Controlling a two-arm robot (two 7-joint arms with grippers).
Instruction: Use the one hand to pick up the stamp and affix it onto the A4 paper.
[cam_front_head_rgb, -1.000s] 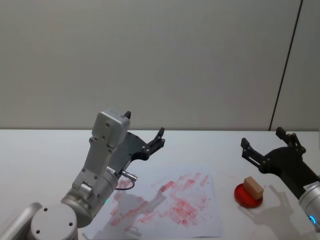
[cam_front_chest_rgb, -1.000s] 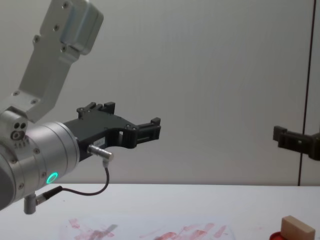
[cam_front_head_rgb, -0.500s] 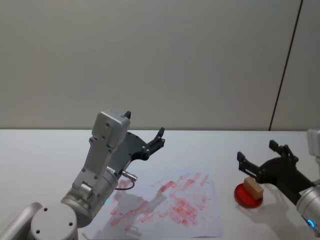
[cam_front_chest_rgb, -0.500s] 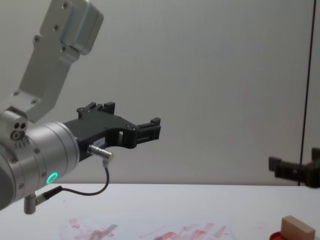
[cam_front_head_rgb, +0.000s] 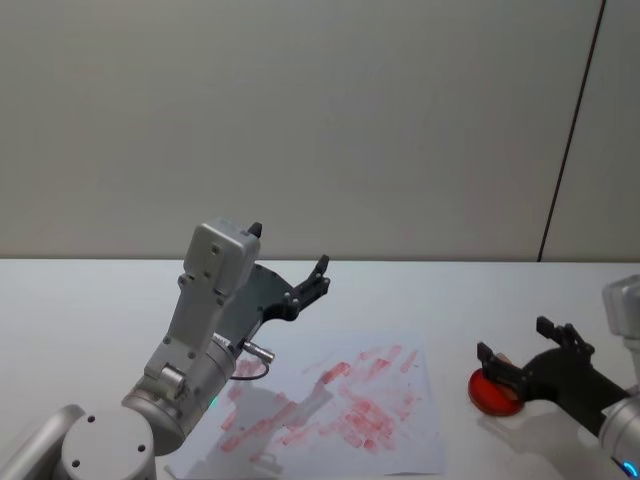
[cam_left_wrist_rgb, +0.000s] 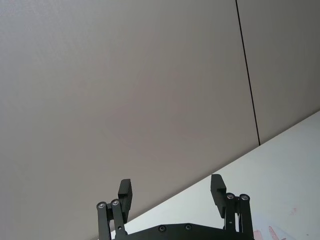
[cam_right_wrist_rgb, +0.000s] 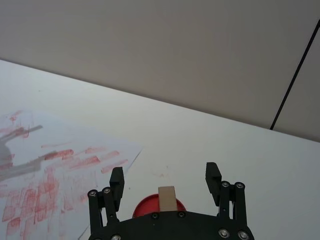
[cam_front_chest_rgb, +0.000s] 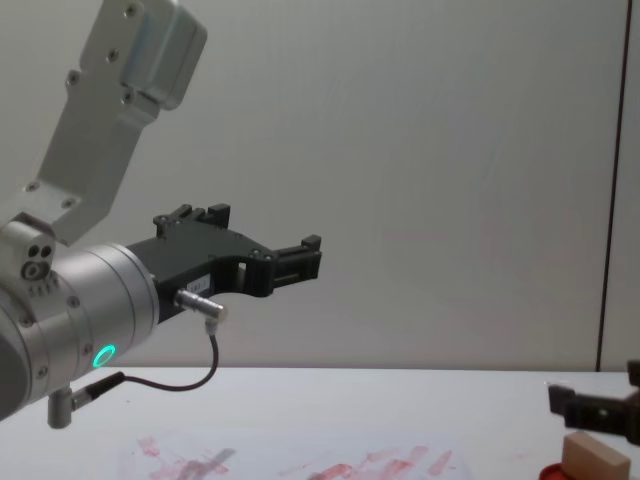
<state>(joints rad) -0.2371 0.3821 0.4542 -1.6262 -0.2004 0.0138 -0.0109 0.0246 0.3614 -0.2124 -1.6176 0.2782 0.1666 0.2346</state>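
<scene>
R gripper (cam_right_wrist_rgb: 165, 176), fingers apart, hung just over wooden stamp (cam_right_wrist_rgb: 167, 198) on red ink pad (cam_front_head_rgb: 492, 393), 3 o'clock of A4 paper (cam_front_head_rgb: 340, 410). Prob. light, rigid; grip flat sides mid-height. L gripper (cam_left_wrist_rgb: 171, 187) idle, 10 o'clock.

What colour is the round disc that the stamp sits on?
Red: the disc under the stamp shows best in the right wrist view.

You can count 2 grippers, the left gripper (cam_left_wrist_rgb: 171, 182) and the right gripper (cam_right_wrist_rgb: 165, 171) | 1 stamp (cam_right_wrist_rgb: 167, 199) | 1 red disc (cam_front_head_rgb: 489, 395) | 1 A4 paper (cam_front_head_rgb: 350, 405) | 1 table (cam_front_head_rgb: 80, 300)
</scene>
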